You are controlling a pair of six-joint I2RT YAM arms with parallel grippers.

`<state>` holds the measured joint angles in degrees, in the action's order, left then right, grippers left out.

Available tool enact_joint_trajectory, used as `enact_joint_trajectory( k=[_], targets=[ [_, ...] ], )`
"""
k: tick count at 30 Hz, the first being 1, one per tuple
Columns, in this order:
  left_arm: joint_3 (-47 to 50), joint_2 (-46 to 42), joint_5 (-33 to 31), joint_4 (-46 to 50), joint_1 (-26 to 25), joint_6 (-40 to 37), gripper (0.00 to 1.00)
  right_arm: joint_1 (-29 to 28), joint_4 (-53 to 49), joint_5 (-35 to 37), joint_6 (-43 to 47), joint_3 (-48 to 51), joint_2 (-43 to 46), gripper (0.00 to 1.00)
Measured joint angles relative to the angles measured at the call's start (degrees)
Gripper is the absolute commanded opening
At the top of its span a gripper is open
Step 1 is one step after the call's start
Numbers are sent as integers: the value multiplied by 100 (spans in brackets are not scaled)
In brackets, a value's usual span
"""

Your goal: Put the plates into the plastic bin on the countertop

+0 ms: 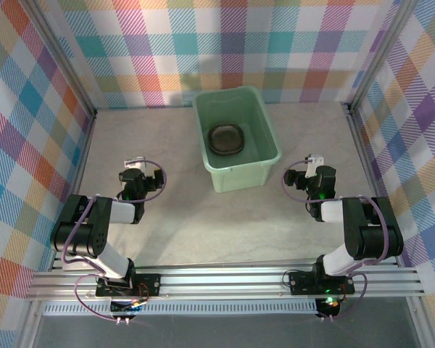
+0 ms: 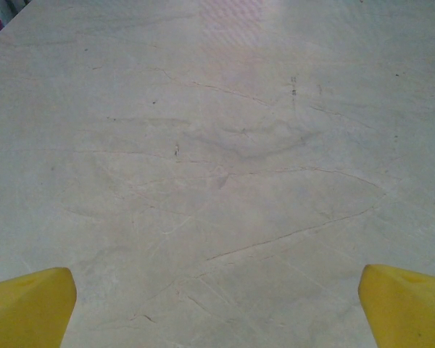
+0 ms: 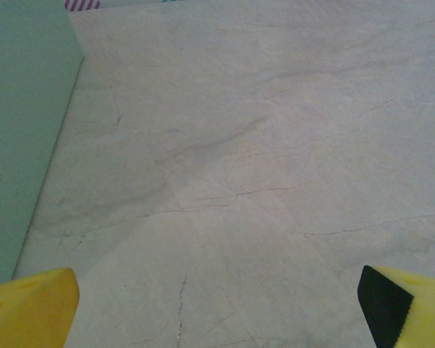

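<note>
The mint-green plastic bin [image 1: 235, 136] stands at the back middle of the beige countertop [image 1: 203, 225]. Dark smoky plates [image 1: 226, 138] lie stacked on its floor. My left gripper [image 1: 135, 168] hovers to the bin's front left, open, with nothing between its yellow fingertips [image 2: 29, 308]; in the left wrist view the gripper [image 2: 217, 308] has bare stone under it. My right gripper [image 1: 312, 168] sits just right of the bin's front corner, open and holding nothing. In the right wrist view the gripper [image 3: 217, 308] is over bare counter, with the bin's wall [image 3: 22, 130] on the left.
Plaid walls [image 1: 217, 43] close in the counter at the back and both sides, with metal posts at the corners. An aluminium rail [image 1: 225, 279] carrying both arm bases runs along the near edge.
</note>
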<state>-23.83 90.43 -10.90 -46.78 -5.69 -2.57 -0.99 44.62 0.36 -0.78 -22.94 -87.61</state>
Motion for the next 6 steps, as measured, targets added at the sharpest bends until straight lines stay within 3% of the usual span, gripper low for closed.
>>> enact_joint_trajectory(
  k=[6],
  targets=[
    [0,0,20,2,0,0,100,15,0,-4,0,0,0,99]
  ],
)
